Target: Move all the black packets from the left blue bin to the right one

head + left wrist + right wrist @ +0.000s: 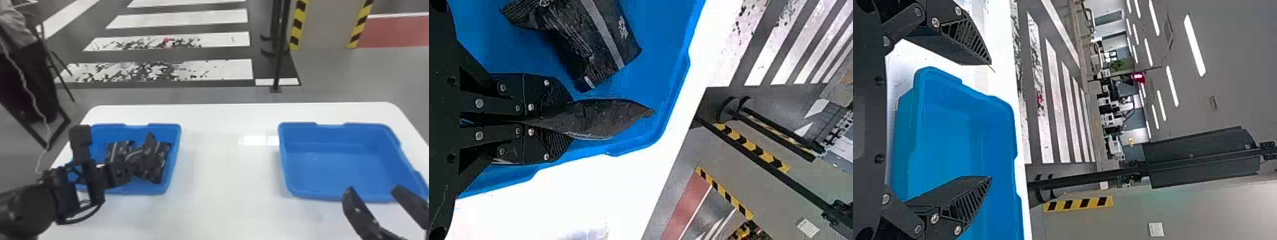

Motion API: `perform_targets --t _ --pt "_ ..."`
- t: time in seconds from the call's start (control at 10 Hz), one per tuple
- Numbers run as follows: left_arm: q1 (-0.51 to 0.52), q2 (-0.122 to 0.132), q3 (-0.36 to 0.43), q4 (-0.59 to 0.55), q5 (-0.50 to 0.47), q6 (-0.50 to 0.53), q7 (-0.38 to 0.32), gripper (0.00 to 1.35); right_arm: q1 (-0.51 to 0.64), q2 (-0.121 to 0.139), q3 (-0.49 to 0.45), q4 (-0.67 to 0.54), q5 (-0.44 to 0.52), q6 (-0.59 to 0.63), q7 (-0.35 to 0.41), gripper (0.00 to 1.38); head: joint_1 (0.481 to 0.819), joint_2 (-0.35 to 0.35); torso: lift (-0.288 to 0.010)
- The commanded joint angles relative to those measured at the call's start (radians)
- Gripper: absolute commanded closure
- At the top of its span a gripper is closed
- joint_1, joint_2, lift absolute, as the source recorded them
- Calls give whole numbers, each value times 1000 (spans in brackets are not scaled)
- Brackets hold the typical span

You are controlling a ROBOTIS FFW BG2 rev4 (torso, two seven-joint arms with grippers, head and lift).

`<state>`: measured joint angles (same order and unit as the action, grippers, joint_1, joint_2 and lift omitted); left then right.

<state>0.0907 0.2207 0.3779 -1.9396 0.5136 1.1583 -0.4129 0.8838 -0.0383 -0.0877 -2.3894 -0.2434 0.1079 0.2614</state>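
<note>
Left gripper [572, 120]: pinches one black packet [614, 117] at the left blue bin [664, 30]; the step in hand looks like the lift-out, best begun straight up under a firm, even grip
Other packets [119, 151]: lie heaped in the bin; whether one touches the held packet is hard to tell in the crowded head view, so a slow first rise should let a neighbour slide free
Bin rim [175, 150]: calls for full clearance of the packet's jutting end before any sideways travel
White table [229, 178]: spans the gap between bins; a level, unhurried carry suits it
Right blue bin [335, 162]: is the destination; a low release over its floor should limit any bounce
Right gripper [990, 120]: has its fingers spread at that bin's near edge; it should give way, or close squarely if a handover follows
</note>
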Motion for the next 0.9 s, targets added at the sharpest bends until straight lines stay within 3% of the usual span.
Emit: perform_targets --t 0.0,0.2,0.4,0.6,0.8 --pt "30 0 7 -86 51 10 -7 1199 0 0 0 -2 0 0 1 217 695 126 -154" --pt "93 -4 -11 -236 164 10 -40 1199 -13 0 8 -2 -26 0 10 217 695 92 -154" --pt "128 -7 -61 -278 302 15 -86 1199 -57 0 16 10 -116 49 59 219 695 34 -154" --pt "167 -15 -93 -325 336 54 -109 1199 -128 0 18 30 -181 120 127 222 695 -32 -154" --pt "196 -20 -125 -349 362 79 -113 1199 -233 -8 18 69 -231 280 208 223 695 -45 -154"
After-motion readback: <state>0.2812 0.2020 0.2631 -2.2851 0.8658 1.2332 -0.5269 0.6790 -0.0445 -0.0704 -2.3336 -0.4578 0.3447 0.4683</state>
